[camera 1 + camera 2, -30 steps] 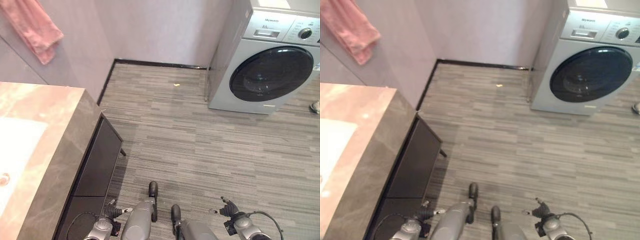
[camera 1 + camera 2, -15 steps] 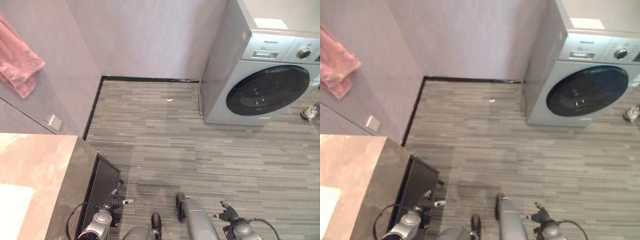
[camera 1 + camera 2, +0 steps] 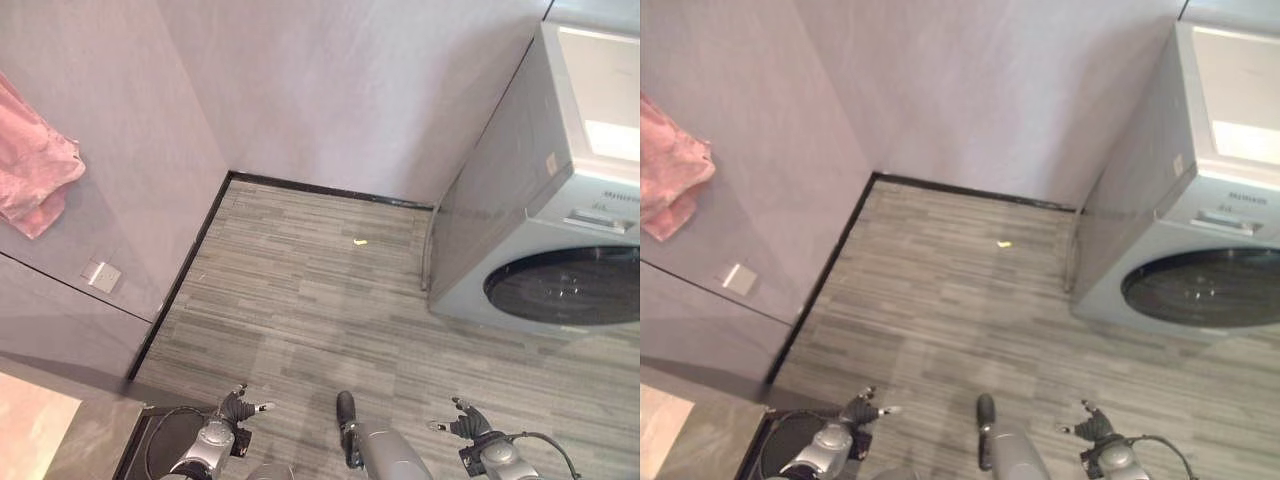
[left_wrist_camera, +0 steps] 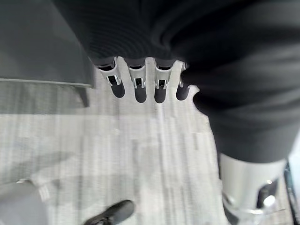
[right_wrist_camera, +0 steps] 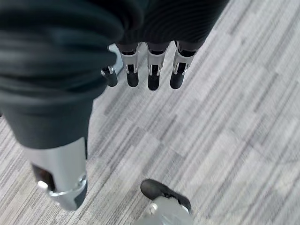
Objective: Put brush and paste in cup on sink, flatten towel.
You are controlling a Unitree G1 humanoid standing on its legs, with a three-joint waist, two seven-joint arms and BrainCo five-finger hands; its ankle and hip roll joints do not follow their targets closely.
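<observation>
Below, both robot hands (image 4: 136, 84) (image 5: 150, 75) hang seemingly relaxed, empty; view shifted off counter (image 3: 60, 440).

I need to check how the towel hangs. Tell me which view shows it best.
The left eye view: the pink towel hangs bunched on the left wall, cut by the view's edge but with more cloth showing. The right eye view catches a narrower slice of it at its left edge. The wrist views look down at the floor.
</observation>
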